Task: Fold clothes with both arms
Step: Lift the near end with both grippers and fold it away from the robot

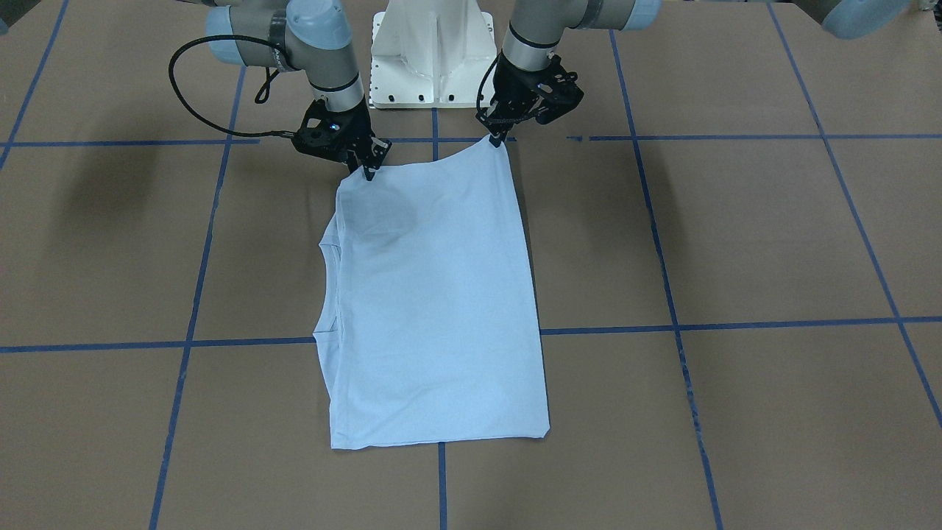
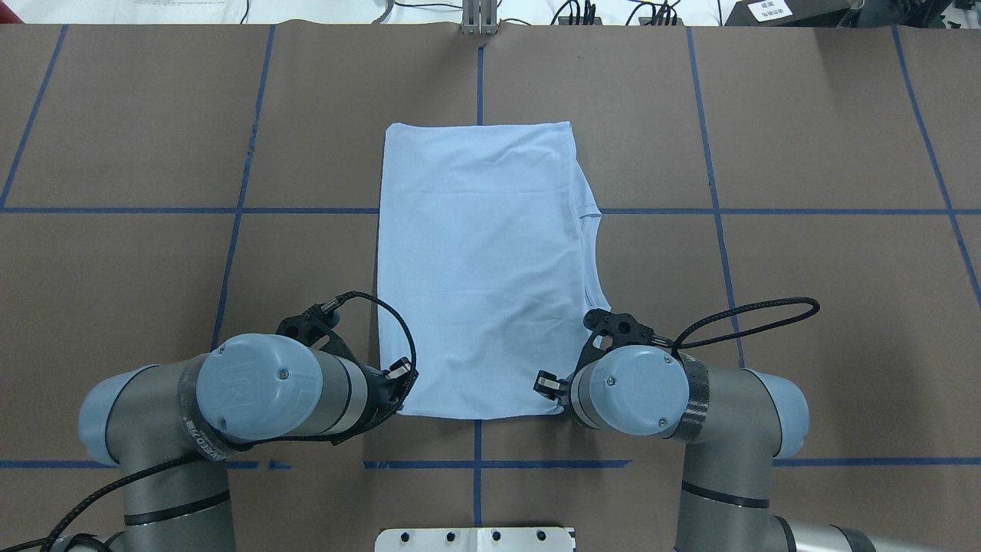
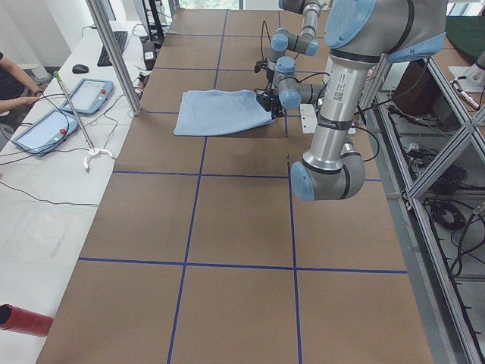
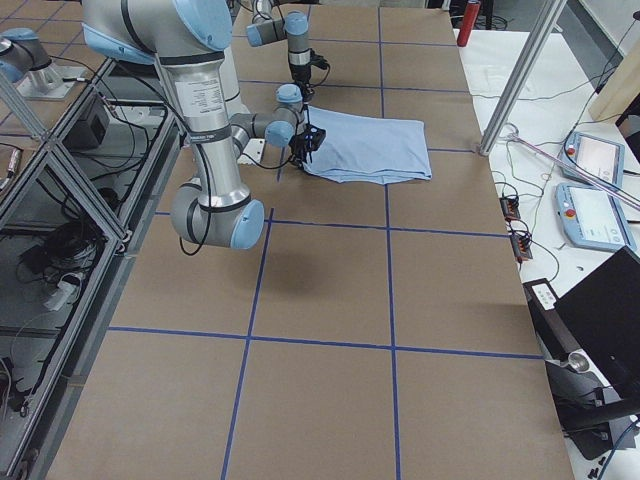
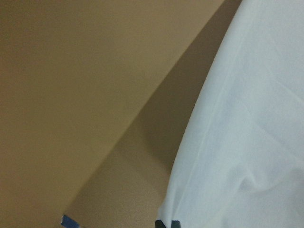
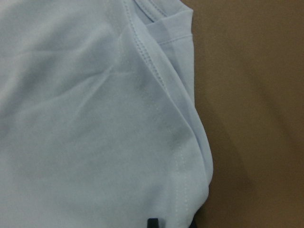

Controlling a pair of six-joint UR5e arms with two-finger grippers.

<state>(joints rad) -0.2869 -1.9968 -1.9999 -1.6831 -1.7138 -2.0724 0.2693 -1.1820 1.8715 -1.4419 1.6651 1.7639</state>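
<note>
Exterior front-facing view: the right claw (image 1: 368,173) is closing on one robot-side corner of the single soft, light blue T-shirt (image 1: 434,309), a folded rectangle on the matte brown bench (image 1: 736,235); the left claw (image 1: 499,140), second of two black pincers, clamps the other

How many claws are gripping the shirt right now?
1. The left claw pinches one robot-side corner of the shirt. The right claw is still closing on the other robot-side corner, on the collar side. Neither is hidden.
</note>
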